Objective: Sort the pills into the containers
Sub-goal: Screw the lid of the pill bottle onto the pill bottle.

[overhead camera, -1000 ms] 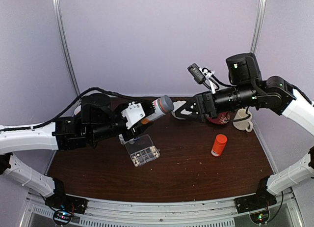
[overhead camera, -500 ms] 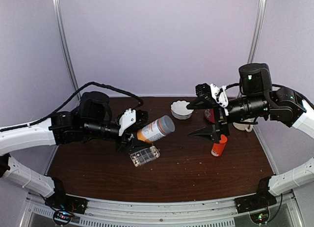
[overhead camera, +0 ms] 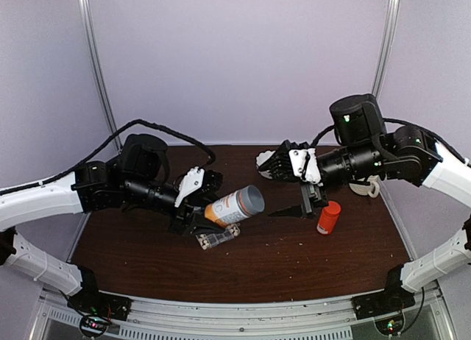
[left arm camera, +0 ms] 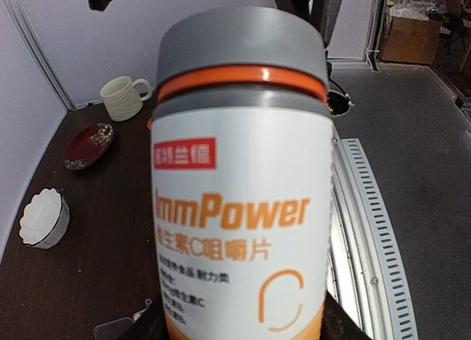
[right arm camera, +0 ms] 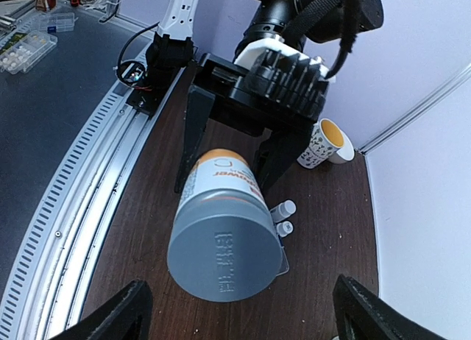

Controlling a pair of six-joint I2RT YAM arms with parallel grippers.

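Lit softly and evenly from overhead: bright on the pale walls, dimmer on the dark surface (overhead camera: 294, 259). Only faint, diffuse shadow beneath the left tool (overhead camera: 202, 207) and below the right tool (overhead camera: 280, 187), without hard edges. Slightly soft and grainy from above. Sharp on the label of the bottle (left arm camera: 243, 207) right in front of the left tool, with a thin highlight along its orange ring. Barely bowed toward the edges of both wrist views. Mildly blurred far beyond either tool.

Wrist cams opposed, bottle (left arm camera: 235, 207) between
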